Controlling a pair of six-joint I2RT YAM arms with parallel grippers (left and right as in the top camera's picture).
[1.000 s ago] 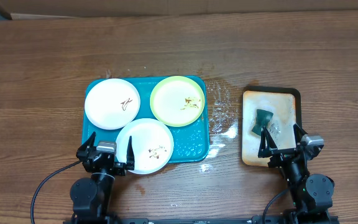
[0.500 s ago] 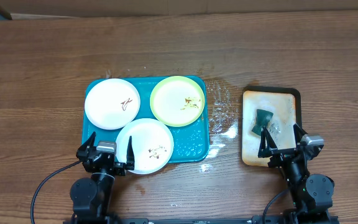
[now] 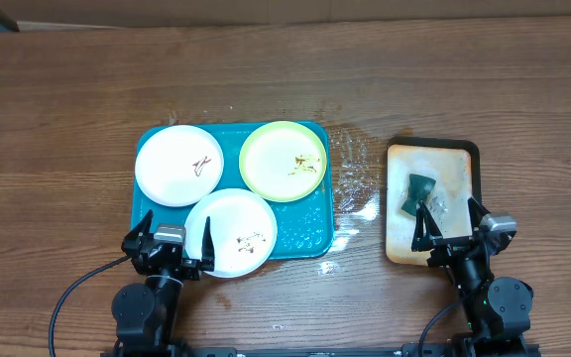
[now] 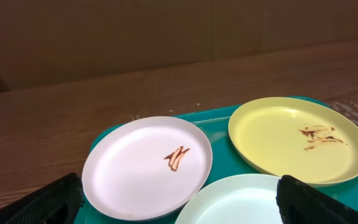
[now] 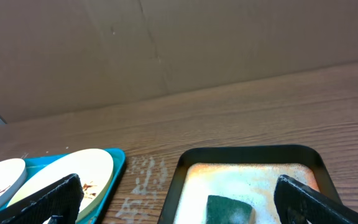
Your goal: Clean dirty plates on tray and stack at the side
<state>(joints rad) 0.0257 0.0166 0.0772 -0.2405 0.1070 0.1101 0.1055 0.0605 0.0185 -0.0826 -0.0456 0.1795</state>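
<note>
1. Centrally on the brown wooden table [image 3: 285, 79] lies the large rectangular teal-blue plastic tray [image 3: 310, 236], and all three plates rest on it.
2. A round white plate [image 3: 178, 166] sits at the tray's far left, with a small brown smear near its middle.
3. The round pale yellow-green plate [image 3: 284, 161] lies just beside it at the far right, with thin brown streaks toward its right side.
4. The second round white plate [image 3: 231, 233] lies nearer the arms, in front of and between the other two. It has faint brown marks right of its centre, and its near rim overhangs the tray's near edge.
5. The left gripper [image 3: 171, 238] hovers at the tray's near-left corner, its two black fingers spread wide with nothing gripped. From overhead one finger overlaps the near white plate's rim; it does not touch it.
6. The right gripper [image 3: 451, 230] is likewise spread wide and holds nothing. It is at the near edge of the smaller tan rectangular tray with a dark rim [image 3: 444, 164], which stands well to the right of the teal tray.
7. A dark green sponge [image 3: 419, 193] lies on the tan tray amid a whitish wet film, just ahead of the right gripper.
8. A wet patch [image 3: 350, 183] glistens on the table between the two trays.
</note>
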